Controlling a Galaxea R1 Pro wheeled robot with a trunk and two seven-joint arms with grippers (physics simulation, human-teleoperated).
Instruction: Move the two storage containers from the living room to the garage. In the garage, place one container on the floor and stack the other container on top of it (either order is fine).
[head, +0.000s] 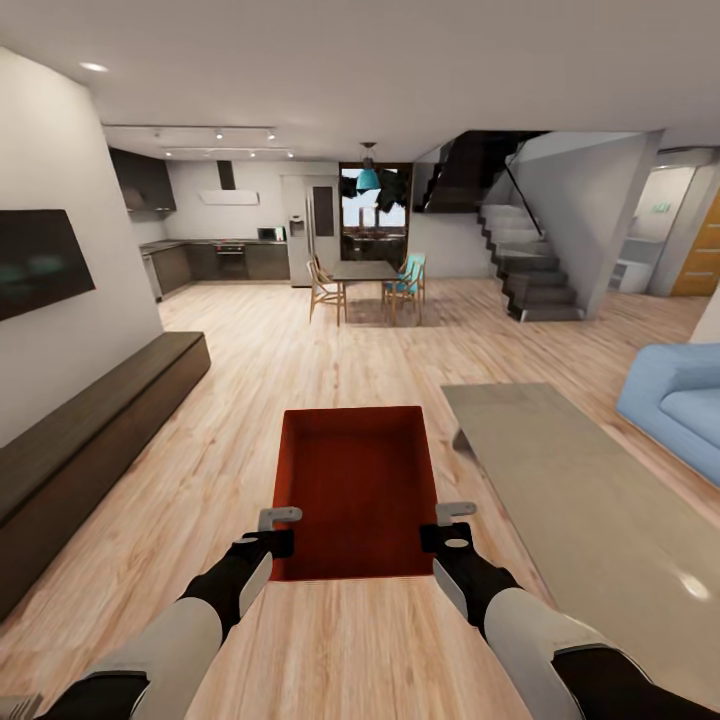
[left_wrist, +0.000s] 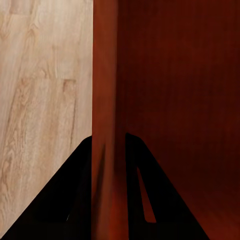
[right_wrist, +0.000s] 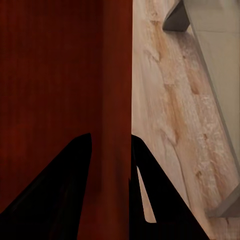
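Above the light wood-plank floor, the red-orange rectangular low-walled storage container hangs between both claws, left claw and right claw each clamped on a side wall.

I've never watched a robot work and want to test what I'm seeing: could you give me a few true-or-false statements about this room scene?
1. The robot holds one red-orange storage container between both arms. True.
2. Each end effector grips a side wall of the box: the left end effector on one wall, the right end effector on the opposite one. True; both wrist views show fingers straddling a wall.
3. The container is full of books. False; it is empty.
4. The floor here is dark grey concrete. False; it is light wood plank.
5. A blue sofa stands at the robot's right. True.
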